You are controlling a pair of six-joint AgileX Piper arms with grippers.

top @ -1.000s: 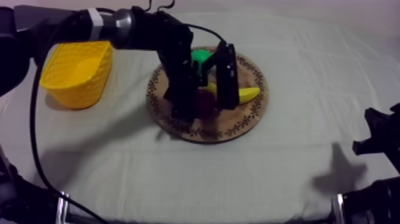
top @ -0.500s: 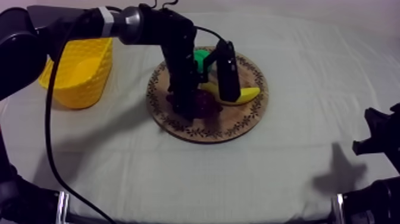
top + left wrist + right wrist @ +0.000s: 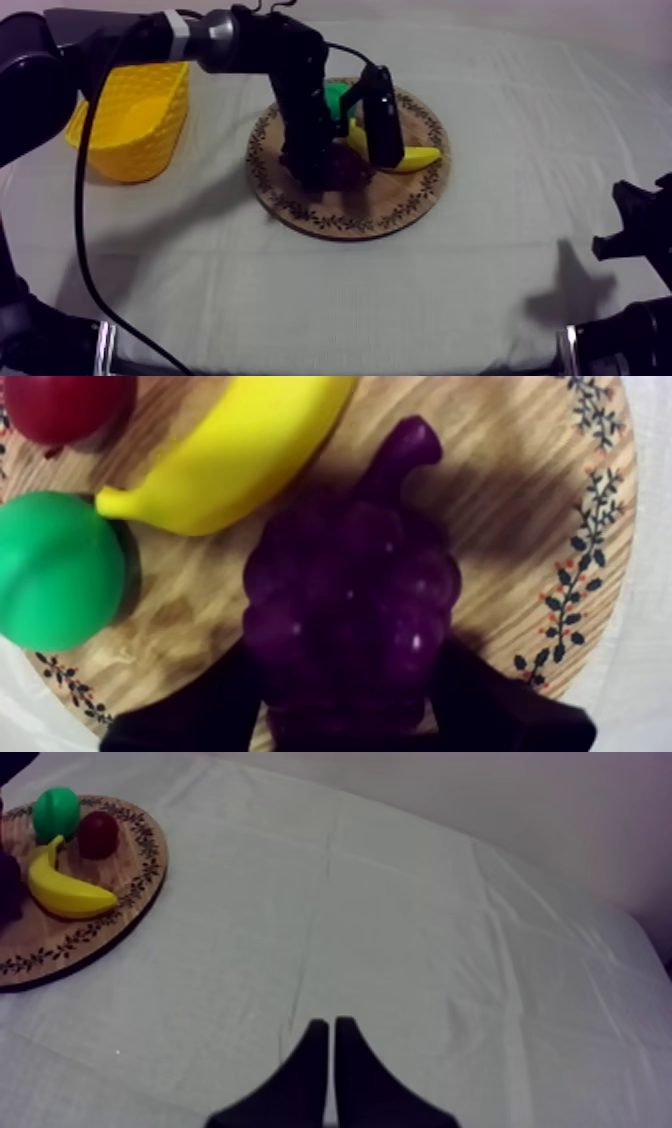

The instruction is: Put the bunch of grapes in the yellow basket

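- Yellow basket (image 3: 128, 150): sitting on the grey-white cloth (image 3: 500, 150), well to the left of the wooden board (image 3: 340, 225), apart from it.
- Left arm: coming in from the upper left, passing over the basket's far rim and reaching across to the board. It is bending sharply above the board's left half, with the forearm dropping steeply so that the wrist is pointing down at the board's middle.
- Left gripper (image 3: 350, 721): its fingers (image 3: 200, 716) are standing wide apart, straddling the bunch of grapes (image 3: 350, 616), one at each flank of the end farthest from the stem. Nothing is being lifted. The bunch is lying flat on the board, near its middle.
- Grapes, orientation: the long axis is running from between the fingers straight away from the gripper. The stem is pointing away from the wrist, past the banana (image 3: 230, 461), and leaning slightly toward the patterned rim.
- Other fruit on the board: the banana is lying just beside the stem, slanting across the board. A green pear (image 3: 55, 571) is resting beside the banana's tip, close to the rim. A small red fruit (image 3: 60, 401) is sitting beyond the pear, just beside the banana.
- Right gripper (image 3: 331, 1024): its fingers are lying together as a narrow wedge with nothing between them, hovering over bare cloth well to the right of the board. The right arm is sitting low at the table's right edge.
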